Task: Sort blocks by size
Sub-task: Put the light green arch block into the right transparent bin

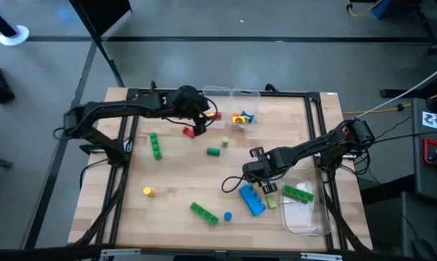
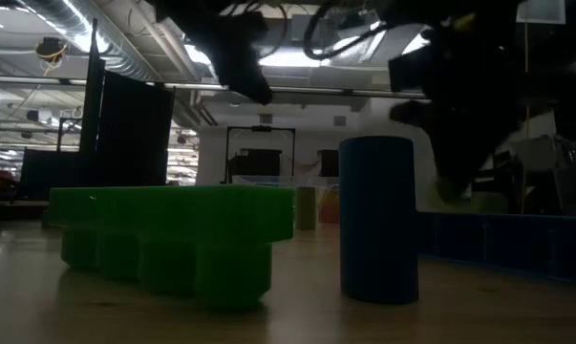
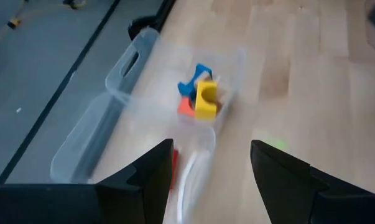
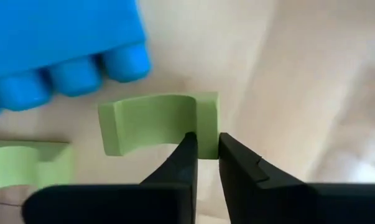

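Note:
Blocks lie scattered on the wooden table (image 1: 182,174): two green bricks (image 1: 155,145) (image 1: 204,212), a blue brick (image 1: 252,199), a yellow cylinder (image 1: 148,191), a green cylinder (image 1: 214,151) and a blue cylinder (image 1: 227,215). My right gripper (image 1: 267,185) is shut on a lime arch-shaped block (image 4: 156,121) beside the blue brick (image 4: 63,50). Another lime piece (image 4: 25,165) lies close by. My left gripper (image 3: 209,168) hangs open at the far side, by a red block (image 1: 188,131), facing a clear container (image 3: 143,93) of small blocks (image 3: 201,99). My right gripper pinches one end leg of the lime arch block (image 4: 207,134) between its two fingertips. The fingers come from above, pointing steeply down. The arch's hollow side faces the fingers. In the low view the block (image 2: 447,191) shows under the gripper, seemingly clear of the table.
A second clear container (image 1: 309,214) at the near right holds a green brick (image 1: 298,192). A lime cylinder (image 1: 225,141) sits mid-table. In the low view a green brick (image 2: 173,239) and the blue cylinder (image 2: 378,220) stand close to the camera. A black frame edges the table.

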You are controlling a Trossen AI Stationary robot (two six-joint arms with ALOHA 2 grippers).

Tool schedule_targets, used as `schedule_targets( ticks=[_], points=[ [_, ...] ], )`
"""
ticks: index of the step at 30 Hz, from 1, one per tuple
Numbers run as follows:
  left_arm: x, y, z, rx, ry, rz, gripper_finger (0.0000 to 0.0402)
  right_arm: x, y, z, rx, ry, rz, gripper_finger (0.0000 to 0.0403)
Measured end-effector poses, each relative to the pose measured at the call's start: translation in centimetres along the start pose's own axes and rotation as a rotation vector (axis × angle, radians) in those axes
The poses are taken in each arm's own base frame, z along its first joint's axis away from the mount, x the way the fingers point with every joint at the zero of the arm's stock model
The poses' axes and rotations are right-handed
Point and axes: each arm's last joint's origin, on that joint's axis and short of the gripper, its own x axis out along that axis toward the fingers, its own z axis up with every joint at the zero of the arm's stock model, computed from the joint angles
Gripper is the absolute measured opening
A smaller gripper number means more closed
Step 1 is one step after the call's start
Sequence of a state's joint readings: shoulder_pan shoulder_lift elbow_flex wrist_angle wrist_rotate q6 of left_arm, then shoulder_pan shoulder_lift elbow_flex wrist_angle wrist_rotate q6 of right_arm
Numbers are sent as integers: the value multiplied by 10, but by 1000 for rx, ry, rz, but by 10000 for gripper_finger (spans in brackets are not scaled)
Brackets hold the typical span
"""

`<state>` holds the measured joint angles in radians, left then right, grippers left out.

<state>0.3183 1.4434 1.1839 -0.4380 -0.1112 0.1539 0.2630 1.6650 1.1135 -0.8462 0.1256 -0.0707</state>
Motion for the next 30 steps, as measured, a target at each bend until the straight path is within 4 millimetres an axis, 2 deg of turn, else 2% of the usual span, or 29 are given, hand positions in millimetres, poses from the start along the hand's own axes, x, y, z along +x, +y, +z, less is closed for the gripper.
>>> schedule_targets(
  ticks=[7,14,21,25,30],
  points=[
    [-37,1,-17,-68,156,-18,198,-17,-28,9,-3,-11,-138,50],
    [-66,0,-46,-170,441,-22,198,-31,-76,11,-14,8,-328,45],
    [-77,-6,-66,-395,700,59,198,-42,-136,-1,45,51,-464,48],
    [-78,-6,-68,-519,714,112,198,-44,-169,-11,99,30,-524,47],
    [-78,-5,-68,-594,712,142,198,-44,-208,-26,174,-17,-557,49]
  ],
)
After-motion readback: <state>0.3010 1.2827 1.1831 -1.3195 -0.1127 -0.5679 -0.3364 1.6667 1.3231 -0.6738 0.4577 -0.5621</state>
